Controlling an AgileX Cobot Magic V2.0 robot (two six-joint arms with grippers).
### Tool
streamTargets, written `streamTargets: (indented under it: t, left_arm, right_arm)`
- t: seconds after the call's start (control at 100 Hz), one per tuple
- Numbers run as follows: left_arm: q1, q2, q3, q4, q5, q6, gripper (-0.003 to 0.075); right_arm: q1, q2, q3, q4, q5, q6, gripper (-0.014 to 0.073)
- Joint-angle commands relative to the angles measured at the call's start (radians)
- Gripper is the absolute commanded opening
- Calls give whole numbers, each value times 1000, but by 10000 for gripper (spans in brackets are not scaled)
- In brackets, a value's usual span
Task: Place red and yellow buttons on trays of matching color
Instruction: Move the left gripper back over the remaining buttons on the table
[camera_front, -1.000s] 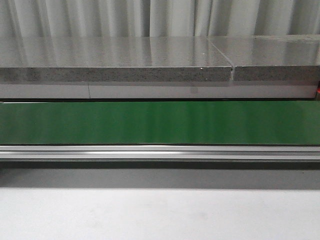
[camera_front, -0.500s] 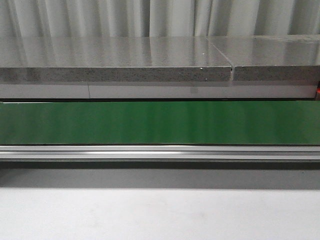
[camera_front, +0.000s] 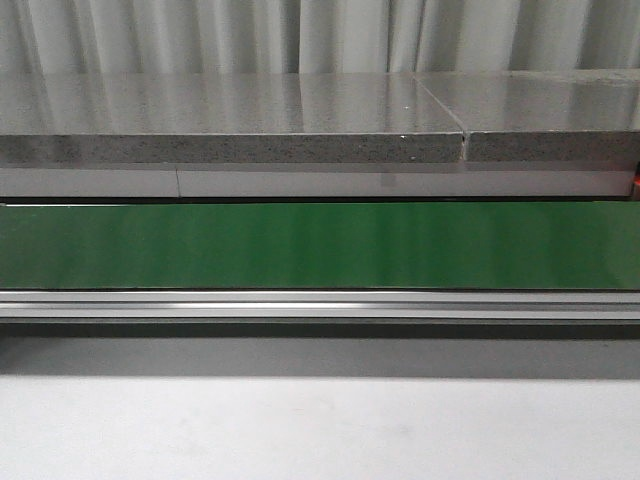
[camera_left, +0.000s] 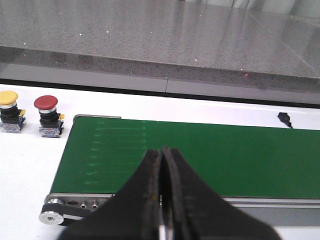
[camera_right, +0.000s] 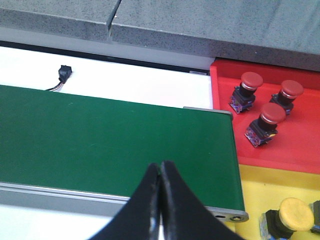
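Three red-capped buttons (camera_right: 265, 119) are sitting in the red tray (camera_right: 300, 150), one yellow-capped button (camera_right: 292, 214) in the yellow tray (camera_right: 255, 185); two are waiting beside the green belt (camera_left: 200, 155). Both tools (camera_left: 161, 200) (camera_right: 160, 200) are hanging pinched closed, empty.

A yellow button (camera_left: 8, 97) and a red button (camera_left: 46, 103) stand upright side by side, just apart, each a mushroom cap on a dark body. Three red-capped buttons (camera_right: 263, 113) lie tilted on the red tray (camera_right: 295, 152). One yellow-capped button (camera_right: 294, 212) lies, seemingly tipped, on the yellow tray (camera_right: 260, 187).
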Motion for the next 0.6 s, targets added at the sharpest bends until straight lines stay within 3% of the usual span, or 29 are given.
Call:
streamTargets:
  t: [0.0, 0.59]
  left_arm:
    - [-6, 8, -28, 0, -70, 0, -19]
    - [-6, 8, -24, 8, -71, 0, -12]
  right_arm:
    - [1, 2, -25, -5, -69, -9, -67]
    - [1, 2, -25, -5, -69, -9, -67]
